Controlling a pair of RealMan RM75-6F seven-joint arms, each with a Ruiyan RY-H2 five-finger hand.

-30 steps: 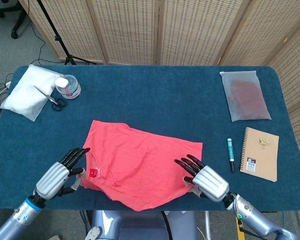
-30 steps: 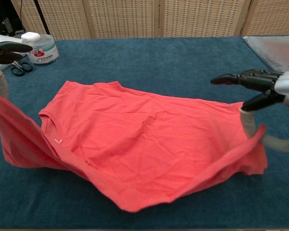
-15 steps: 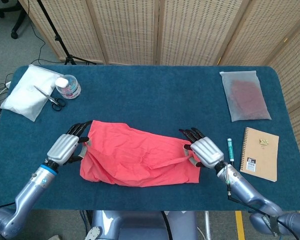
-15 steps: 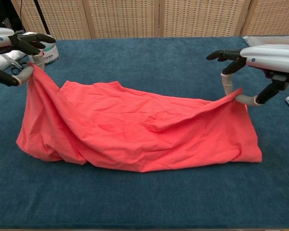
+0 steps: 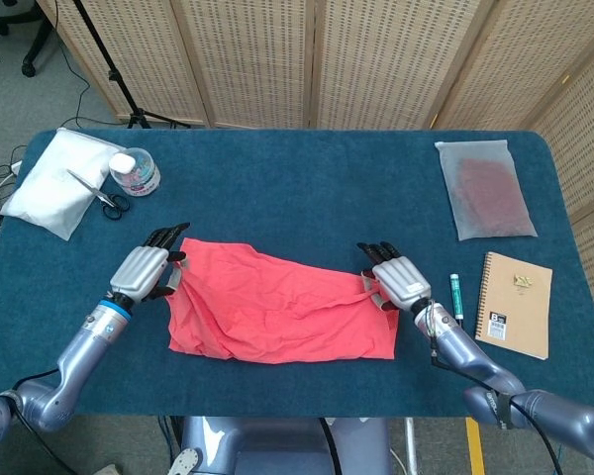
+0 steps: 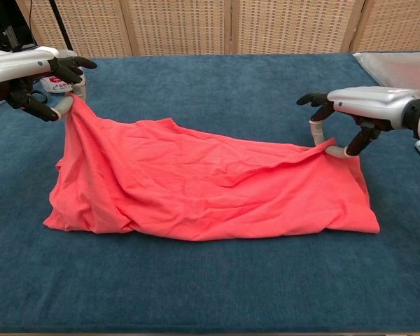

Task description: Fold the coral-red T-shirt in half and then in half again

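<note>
The coral-red T-shirt (image 5: 277,307) (image 6: 203,189) lies across the near middle of the blue table, folded over itself lengthwise and rumpled. My left hand (image 5: 144,272) (image 6: 35,73) pinches the shirt's left edge and holds it lifted above the cloth. My right hand (image 5: 396,282) (image 6: 353,115) pinches the right edge, low over the shirt's far right corner. The lifted layer sags between the two hands, and its near edge rests on the table.
A white bag (image 5: 54,178), scissors (image 5: 107,198) and a round tub (image 5: 136,170) sit at the far left. A green pen (image 5: 456,305), a kraft notebook (image 5: 515,304) and a frosted pouch (image 5: 485,188) lie to the right. The table's front edge (image 5: 297,401) runs close.
Both hands carried the shirt's near edge away from me, over the rest of the shirt. The cloth went from spread out to folded over. The hands have come lower.
</note>
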